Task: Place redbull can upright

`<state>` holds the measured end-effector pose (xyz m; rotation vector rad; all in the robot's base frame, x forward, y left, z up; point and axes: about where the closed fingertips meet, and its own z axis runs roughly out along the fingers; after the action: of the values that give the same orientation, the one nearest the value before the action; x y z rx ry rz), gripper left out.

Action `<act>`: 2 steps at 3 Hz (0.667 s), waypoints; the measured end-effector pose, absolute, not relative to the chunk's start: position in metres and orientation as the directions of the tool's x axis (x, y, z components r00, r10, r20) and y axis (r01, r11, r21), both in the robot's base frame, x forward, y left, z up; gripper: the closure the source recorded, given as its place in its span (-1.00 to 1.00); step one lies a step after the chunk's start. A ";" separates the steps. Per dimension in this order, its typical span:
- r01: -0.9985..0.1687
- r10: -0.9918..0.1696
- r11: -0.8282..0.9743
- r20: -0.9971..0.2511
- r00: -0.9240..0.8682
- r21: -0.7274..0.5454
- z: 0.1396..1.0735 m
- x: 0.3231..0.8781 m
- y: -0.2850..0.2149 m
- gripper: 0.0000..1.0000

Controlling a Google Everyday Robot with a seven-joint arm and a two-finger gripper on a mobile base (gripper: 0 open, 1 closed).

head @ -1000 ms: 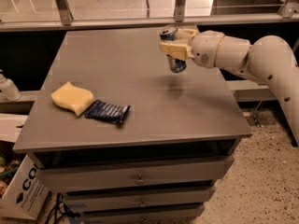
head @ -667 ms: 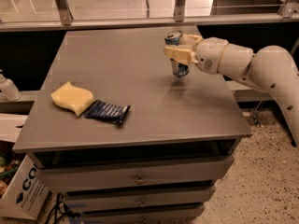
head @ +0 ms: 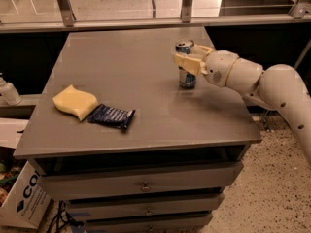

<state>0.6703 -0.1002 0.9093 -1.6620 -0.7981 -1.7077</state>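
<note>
Broad grey counter [head: 136, 72] with drawers below. From the right, white arm [head: 282, 86] reaching over its edge. Well to the left, yellow sponge [head: 74, 102] touching a dark blue wrapper [head: 112, 116]. Towards the right rear, redbull can [head: 186, 77] upright, base at or just above the surface, clamped in the gripper [head: 187, 62]. Placing step, seemingly almost done. Next: settle the base flat, then release without tipping. Compared with a second ago: lower, slightly further right.
</note>
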 end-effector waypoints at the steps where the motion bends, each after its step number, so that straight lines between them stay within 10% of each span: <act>1: 0.745 -0.018 -0.667 1.000 -0.009 -0.005 0.903 0.671 -0.109 0.65; 2: 0.745 -0.018 -0.667 1.000 -0.009 -0.005 0.905 0.671 -0.109 0.17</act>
<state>0.6713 -0.1091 0.9052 -1.7058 -0.7561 -1.7341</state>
